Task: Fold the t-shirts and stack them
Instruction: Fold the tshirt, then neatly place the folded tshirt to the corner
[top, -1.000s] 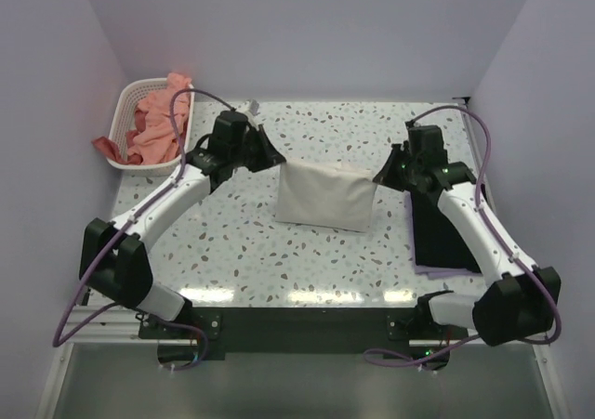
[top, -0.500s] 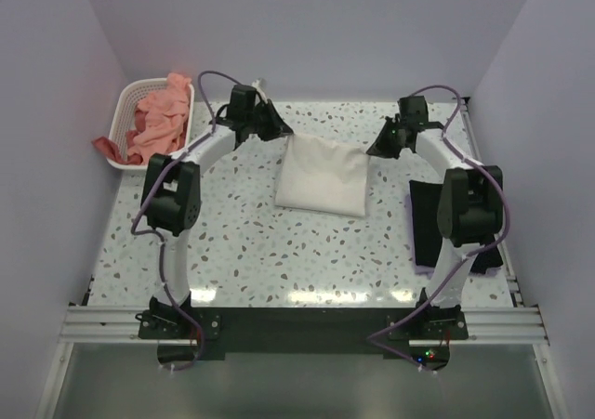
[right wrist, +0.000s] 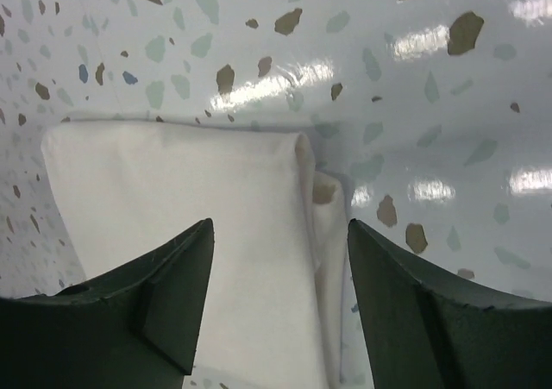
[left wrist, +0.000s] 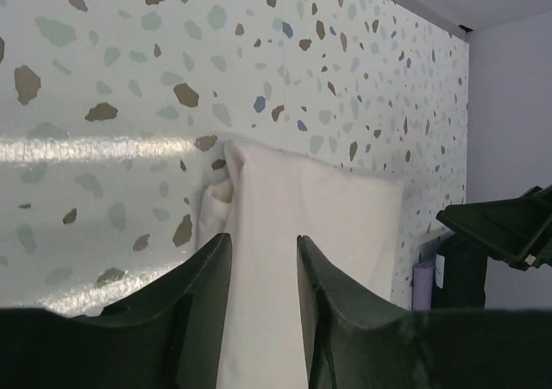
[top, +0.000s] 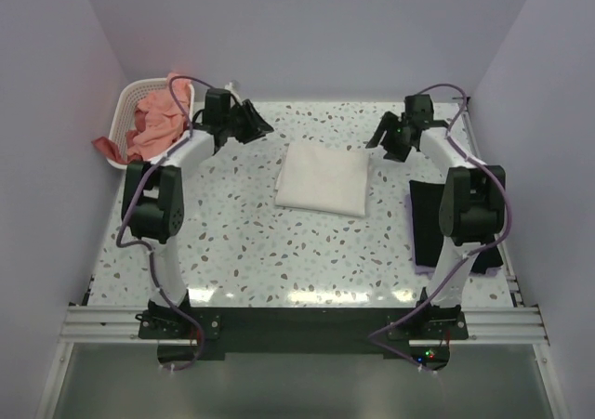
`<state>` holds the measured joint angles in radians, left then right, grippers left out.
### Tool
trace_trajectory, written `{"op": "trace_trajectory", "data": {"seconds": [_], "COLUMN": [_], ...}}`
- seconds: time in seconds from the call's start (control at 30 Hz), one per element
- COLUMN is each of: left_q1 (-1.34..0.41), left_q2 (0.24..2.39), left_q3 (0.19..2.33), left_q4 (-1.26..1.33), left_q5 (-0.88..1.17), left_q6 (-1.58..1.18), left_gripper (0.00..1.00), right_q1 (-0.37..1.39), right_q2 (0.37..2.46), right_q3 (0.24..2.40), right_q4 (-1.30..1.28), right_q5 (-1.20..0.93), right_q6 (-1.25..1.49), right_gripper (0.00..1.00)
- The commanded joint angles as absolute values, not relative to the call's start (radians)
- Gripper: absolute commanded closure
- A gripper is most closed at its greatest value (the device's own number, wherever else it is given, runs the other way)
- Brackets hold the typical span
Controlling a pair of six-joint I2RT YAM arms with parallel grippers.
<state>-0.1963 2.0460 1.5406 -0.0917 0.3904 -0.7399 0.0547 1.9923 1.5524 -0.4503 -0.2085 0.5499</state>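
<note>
Cream tee point(top: 321, 179) lies folded; left gripper point(top: 258, 124) and right gripper point(top: 381, 135) hang spread off its far corners. Pinching those 2 evenly should keep the folds.

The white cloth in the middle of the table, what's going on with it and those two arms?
Two robot arms are folding t-shirts and stacking them. The cream-white t-shirt lies folded flat in the middle. The left gripper and right gripper hover by its far corners, fingers open, holding nothing. A folded black t-shirt sits on a lilac one at the right edge, and salmon-pink t-shirts wait crumpled in the basket at the far left.
</note>
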Motion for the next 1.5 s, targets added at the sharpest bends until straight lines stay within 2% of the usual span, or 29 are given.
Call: {"op": "trace_trajectory", "data": {"seconds": [0.0, 0.07, 0.17, 0.3, 0.43, 0.67, 0.93, 1.07, 1.13, 1.3, 1.47], "left_q1": [-0.254, -0.301, -0.36, -0.42, -0.434, -0.437, -0.436, -0.437, -0.439, -0.478, -0.56], "left_q2": [1.918, 1.884, 1.865, 1.891, 1.922, 1.967, 1.996, 1.994, 1.983, 1.962, 1.977], "left_q3": [1.442, 1.408, 1.359, 1.328, 1.307, 1.287, 1.296, 1.327, 1.341, 1.384, 1.379], "left_q4": [-0.049, -0.058, -0.054, -0.038, -0.022, 0.017, 0.002, -0.029, -0.034, -0.069, -0.063], "left_q5": [0.305, 0.27, 0.25, 0.235, 0.233, 0.25, 0.238, 0.245, 0.261, 0.276, 0.282], "left_q6": [-0.715, -0.707, -0.709, -0.71, -0.721, -0.736, -0.729, -0.707, -0.695, -0.661, -0.672], "left_gripper": [0.6, 0.66, 0.71, 0.73, 0.74, 0.75, 0.75, 0.75, 0.74, 0.72, 0.73], "right_q1": [0.077, 0.106, 0.149, 0.201, 0.227, 0.258, 0.258, 0.255, 0.246, 0.183, 0.16], "right_q2": [1.856, 1.804, 1.778, 1.772, 1.749, 1.761, 1.655, 1.591, 1.577, 1.635, 1.677], "right_q3": [1.453, 1.372, 1.31, 1.276, 1.201, 1.106, 0.96, 0.968, 0.976, 1.018, 1.041], "right_q4": [-0.428, -0.394, -0.371, -0.365, -0.321, -0.299, -0.282, -0.302, -0.302, -0.275, -0.215], "right_q5": [-0.161, -0.14, -0.127, -0.086, -0.112, -0.12, -0.103, -0.08, -0.048, -0.086, -0.121], "right_q6": [0.52, 0.508, 0.517, 0.529, 0.549, 0.548, 0.552, 0.56, 0.564, 0.555, 0.538], "right_gripper": [0.32, 0.28, 0.28, 0.5, 0.59, 0.64, 0.64, 0.57, 0.5, 0.39, 0.24]}}
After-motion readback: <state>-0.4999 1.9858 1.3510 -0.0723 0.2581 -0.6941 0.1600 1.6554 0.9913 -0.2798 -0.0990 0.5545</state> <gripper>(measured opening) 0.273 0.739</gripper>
